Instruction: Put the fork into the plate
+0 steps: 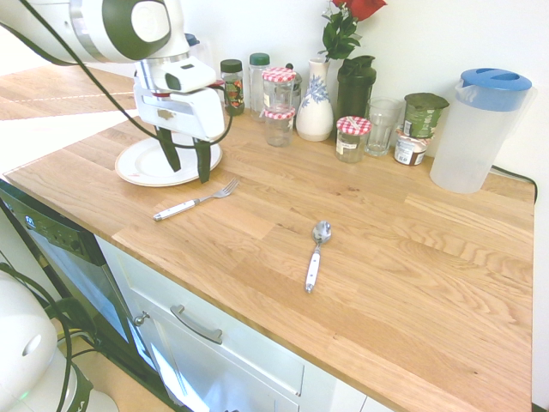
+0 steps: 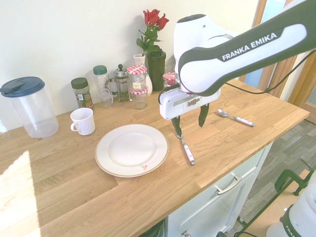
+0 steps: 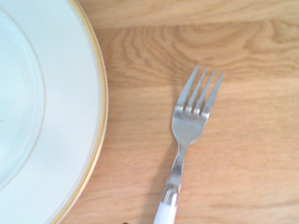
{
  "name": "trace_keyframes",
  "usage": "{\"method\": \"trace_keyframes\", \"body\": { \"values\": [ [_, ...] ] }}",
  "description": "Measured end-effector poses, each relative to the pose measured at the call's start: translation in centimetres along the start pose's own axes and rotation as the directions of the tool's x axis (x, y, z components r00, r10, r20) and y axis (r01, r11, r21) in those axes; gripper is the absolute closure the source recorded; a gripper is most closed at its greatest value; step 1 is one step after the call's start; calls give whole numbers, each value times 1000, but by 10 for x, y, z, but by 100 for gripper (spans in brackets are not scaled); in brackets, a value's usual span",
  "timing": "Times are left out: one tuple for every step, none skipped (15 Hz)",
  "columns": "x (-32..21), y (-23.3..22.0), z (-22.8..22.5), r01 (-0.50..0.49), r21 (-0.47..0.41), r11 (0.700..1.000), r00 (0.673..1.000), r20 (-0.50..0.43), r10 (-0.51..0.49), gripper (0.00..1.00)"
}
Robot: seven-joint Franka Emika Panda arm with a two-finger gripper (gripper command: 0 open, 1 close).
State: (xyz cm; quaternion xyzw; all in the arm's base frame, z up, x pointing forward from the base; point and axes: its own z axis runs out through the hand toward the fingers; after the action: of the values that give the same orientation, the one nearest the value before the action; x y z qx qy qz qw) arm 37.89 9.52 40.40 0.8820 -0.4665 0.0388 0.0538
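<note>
We see our gripper (image 2: 189, 126) hanging wide open and empty just above the fork (image 2: 186, 149), with the plate (image 2: 132, 150) close beside it.

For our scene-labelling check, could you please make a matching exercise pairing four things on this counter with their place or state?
Things:
1. fork
2. spoon
3. plate
4. tool

States:
A. empty, beside the fork
B. open, hanging above the counter
C. lying apart, near the counter's front edge
D. flat on the wood, beside the plate

Pairs: 1-D, 2-C, 3-A, 4-B
</note>
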Motion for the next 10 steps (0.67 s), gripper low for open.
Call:
{"method": "trace_keyframes", "body": {
  "values": [
    [-16,6,4,-25,-6,1000,1000,-8,25,0],
    [-31,12,10,-49,-15,999,999,-18,48,0],
    [-42,17,17,-66,-19,998,997,-28,65,0],
    [-50,21,23,-90,-10,996,995,-35,90,0],
    [-53,22,28,-119,17,993,992,-40,120,0],
    [-52,20,27,-145,46,988,988,-45,147,0],
    [-47,18,25,-168,71,983,984,-53,172,0],
    [-42,17,25,-194,85,977,978,-61,200,0],
    [-36,18,26,-219,88,972,972,-65,225,0],
    [-32,19,29,-237,83,968,968,-63,243,0]
  ]
}}
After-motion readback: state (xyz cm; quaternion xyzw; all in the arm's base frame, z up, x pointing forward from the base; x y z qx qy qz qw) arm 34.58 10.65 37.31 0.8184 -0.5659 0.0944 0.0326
